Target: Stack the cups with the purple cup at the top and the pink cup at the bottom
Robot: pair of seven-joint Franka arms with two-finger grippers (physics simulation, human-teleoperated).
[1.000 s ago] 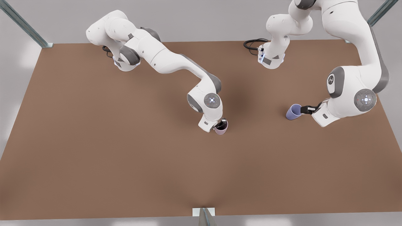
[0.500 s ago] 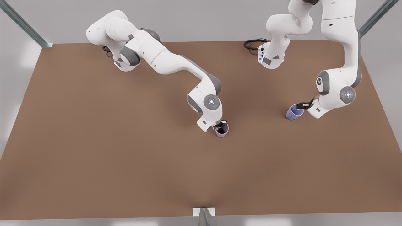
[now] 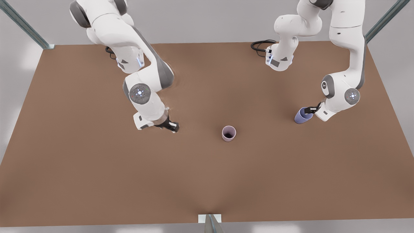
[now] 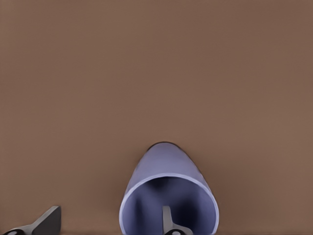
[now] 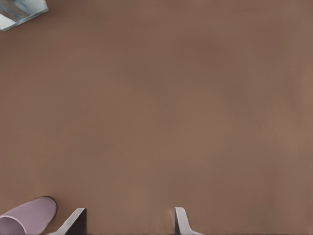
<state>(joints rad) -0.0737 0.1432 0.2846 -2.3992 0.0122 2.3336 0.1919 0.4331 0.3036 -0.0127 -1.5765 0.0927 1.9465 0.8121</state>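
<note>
front view: the pink cup (image 3: pixel 229 133) stands upright and alone near the middle of the brown table (image 3: pixel 81 168), mouth up. the right gripper (image 3: pixel 172 127) hangs over bare table toward the front view's left of it, well apart from the cup and holding nothing. toward the front view's right, the purple cup (image 3: pixel 303 115) sits on the table, and the left gripper (image 3: pixel 310 110) is at its rim, the dark fingers reaching onto the cup's upper edge. a black cable (image 3: pixel 260 45) is coiled by the far arm base.

left wrist view: the purple cup (image 4: pixel 168 193) lies close under the camera with its open mouth facing it. one finger (image 4: pixel 168 223) reaches down inside the mouth, the other finger (image 4: pixel 46 221) stands outside the wall and clear of it, so the jaws are spread with the cup's wall between them, not pinched.

right wrist view: the right gripper (image 5: pixel 128 221) has its two fingertips spread wide over bare table with nothing between them. the pink cup (image 5: pixel 27 218) shows off to one side, just outside one fingertip, not between the jaws.
</note>
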